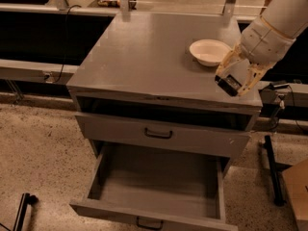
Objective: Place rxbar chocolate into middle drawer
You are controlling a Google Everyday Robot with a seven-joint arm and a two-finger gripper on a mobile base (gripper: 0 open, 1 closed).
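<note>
My fingers [224, 66] pinch the rxbar chocolate [228, 83], gripper [231, 85] over the bench's [144, 52] front-right corner; I'd clear the front edge, then lower into the middle drawer [159, 184].

white arm [284, 18]; yellowish end effector [232, 84] at right

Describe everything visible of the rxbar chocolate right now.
The rxbar chocolate is a small, flat, dark-wrapped bar with a pale patch on its face. It hangs tilted, clamped in the gripper, just above the cabinet top's front corner beside the white bowl. Only the gripper appears to touch it. It is not yet over the open middle drawer.
</note>
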